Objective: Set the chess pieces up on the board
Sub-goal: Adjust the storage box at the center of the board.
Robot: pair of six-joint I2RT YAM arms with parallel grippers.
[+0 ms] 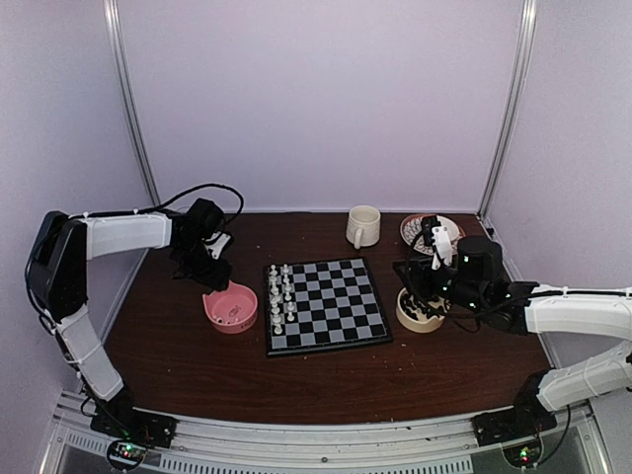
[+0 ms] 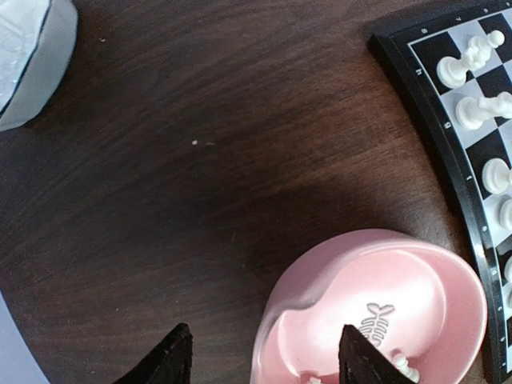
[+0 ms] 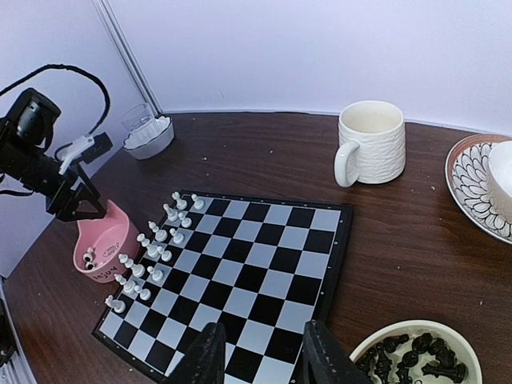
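While white chess pieces [image 1: 279,296] stand in two files along the left edge of the chessboard [image 1: 341,306], the left gripper [image 2: 266,332] hangs spread and empty over a pink bowl [image 2: 320,296] beside it.
A few more lie in that bowl (one finger hides part of it); across the board the right gripper [image 3: 260,340], fingers parted on nothing, sits near a cream bowl [image 3: 374,342] of black pieces [image 3: 416,360].

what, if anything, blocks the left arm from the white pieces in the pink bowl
Probably nothing: the left pincer hangs open right over the pink bowl, whose top is uncovered, and a white piece lies in plain view inside it. It looks reachable.
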